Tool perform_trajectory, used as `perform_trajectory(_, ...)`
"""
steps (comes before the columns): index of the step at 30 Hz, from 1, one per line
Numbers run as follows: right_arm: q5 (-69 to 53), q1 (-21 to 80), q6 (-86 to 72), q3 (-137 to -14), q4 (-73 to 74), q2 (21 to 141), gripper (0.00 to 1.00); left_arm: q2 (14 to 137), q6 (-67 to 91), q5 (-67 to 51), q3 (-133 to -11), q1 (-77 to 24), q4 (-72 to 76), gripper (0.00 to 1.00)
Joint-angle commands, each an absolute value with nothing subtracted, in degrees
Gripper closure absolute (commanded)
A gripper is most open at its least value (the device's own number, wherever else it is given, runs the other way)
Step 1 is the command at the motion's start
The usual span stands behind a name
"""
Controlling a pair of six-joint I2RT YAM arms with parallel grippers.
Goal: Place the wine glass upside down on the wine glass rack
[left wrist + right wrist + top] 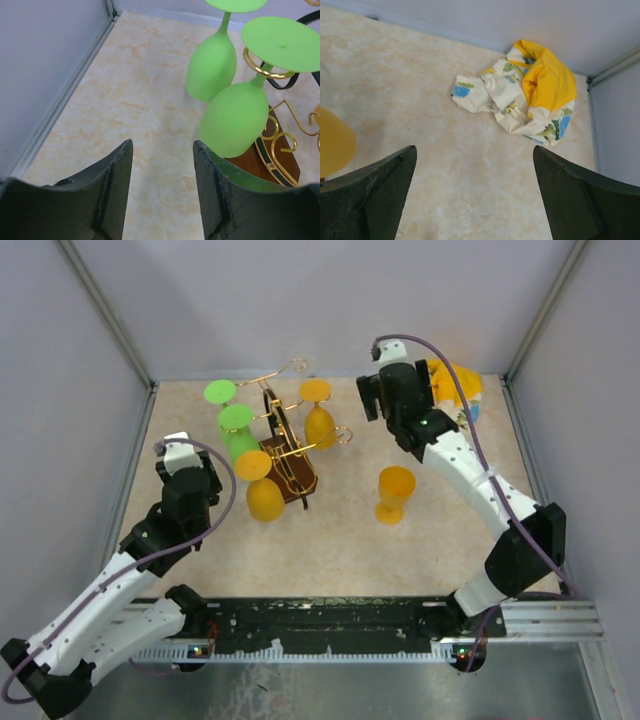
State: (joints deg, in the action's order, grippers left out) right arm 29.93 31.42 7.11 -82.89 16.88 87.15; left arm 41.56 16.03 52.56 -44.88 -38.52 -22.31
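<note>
At three o'clock from the wine glass rack (297,472), an orange plastic goblet (395,494) stands upright. It looks light, stiff and slick, so the stem seems the best hold. The right gripper (475,170) gapes wide at its twelve o'clock; the left gripper (162,145) is parted, empty.

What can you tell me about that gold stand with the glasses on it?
The rack is thin gold wire whose arms end in curled tips. It rises from a dark brown, wood-looking base that sits flat on the table, left of centre. It stands upright. Four glasses hang upside down from its arms: two green glasses on the left, and two orange glasses, one on the far side and one on the near side.
</note>
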Motion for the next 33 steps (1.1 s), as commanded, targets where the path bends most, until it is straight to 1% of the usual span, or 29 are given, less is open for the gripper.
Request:
perform_trajectory(1, 28.00, 26.27, 1.20, -84.32, 24.14, 83.65, 0.01, 43.35, 8.06, 55.88, -47.62, -38.36, -13.93, 0.42)
perform_trajectory(4, 25.32, 23.80, -1.44, -82.71, 28.14, 81.29, 0.01, 45.38, 4.25, 54.23, -49.77, -37.62, -10.56, 0.42)
perform_trajectory(7, 23.76, 23.55, -1.66, -81.06, 31.44, 78.52, 0.01, 48.11, 0.85, 52.75, -52.39, -37.12, -7.53, 0.42)
perform_trajectory(10, 19.64, 23.50, -1.91, -79.38, 34.58, 75.32, 0.01, 50.78, -3.02, 52.07, -55.19, -36.96, -3.73, 0.42)
perform_trajectory(15, 13.00, 23.52, -2.46, -77.39, 40.18, 70.75, 0.10, 55.04, -7.25, 47.34, -59.80, -36.43, 1.10, 0.42)
perform_trajectory(21, 10.27, 23.55, -3.98, -75.23, 45.04, 68.99, 0.18, 62.77, -6.79, 35.46, -66.97, -36.39, 1.48, 0.41)
perform_trajectory(25, 9.71, 23.55, -4.84, -73.39, 47.17, 69.47, 0.18, 68.26, -7.17, 28.90, -72.48, -36.39, 1.24, 0.38)
perform_trajectory(30, 9.18, 23.55, -5.57, -69.89, 47.09, 69.12, 0.19, 74.66, -6.76, 23.42, -81.64, -36.39, -1.91, 0.36)
perform_trajectory(33, 8.63, 23.55, -5.79, -67.66, 46.08, 68.99, 0.22, 75.96, -5.21, 20.69, -83.83, -36.39, -1.84, 0.36)
